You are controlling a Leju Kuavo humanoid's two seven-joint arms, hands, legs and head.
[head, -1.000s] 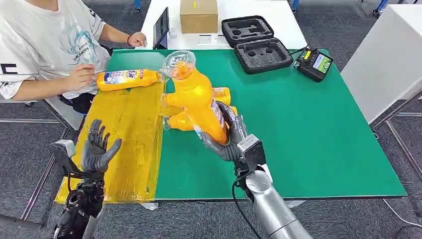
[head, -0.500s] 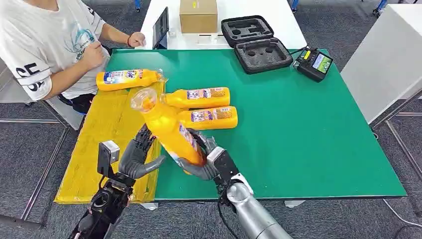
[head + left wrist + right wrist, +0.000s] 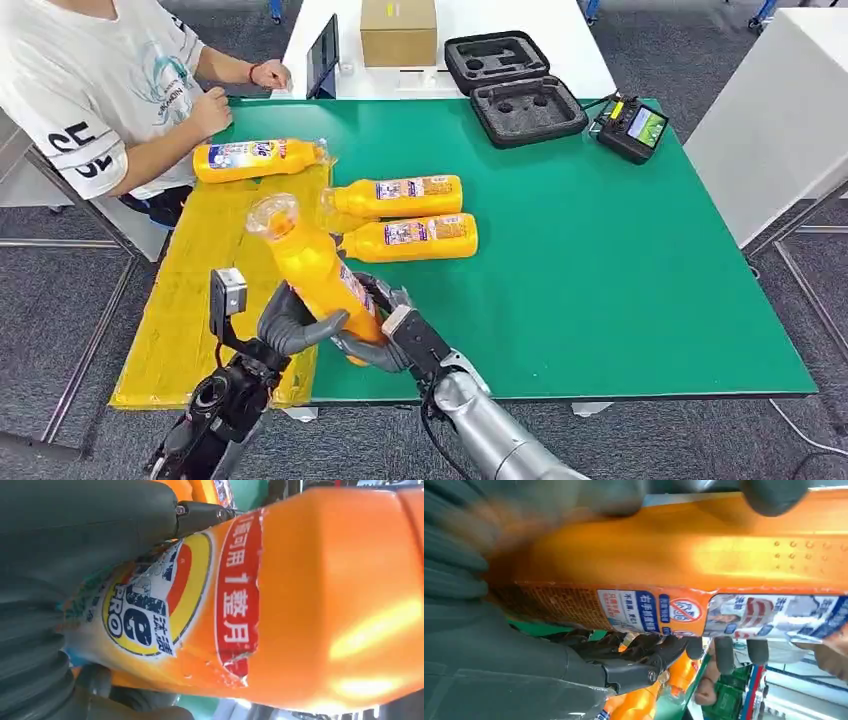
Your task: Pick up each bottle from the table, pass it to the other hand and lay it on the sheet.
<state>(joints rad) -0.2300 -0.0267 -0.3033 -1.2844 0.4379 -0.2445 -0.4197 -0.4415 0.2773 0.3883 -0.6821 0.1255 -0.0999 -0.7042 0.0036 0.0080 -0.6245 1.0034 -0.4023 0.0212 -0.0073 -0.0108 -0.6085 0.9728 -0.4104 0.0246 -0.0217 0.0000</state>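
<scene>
A green table (image 3: 620, 260) stands on grey carpet (image 3: 60, 290), a white table (image 3: 560, 40) behind it.

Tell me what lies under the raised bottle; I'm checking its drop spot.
Under the raised bottle, held by the right hand, are the yellow sheet's edge and the green table. The hands hide the patch directly below.

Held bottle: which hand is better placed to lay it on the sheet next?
Left. The left hand is open at the bottle and sits over the yellow sheet; the right hand is on the green side.
</scene>
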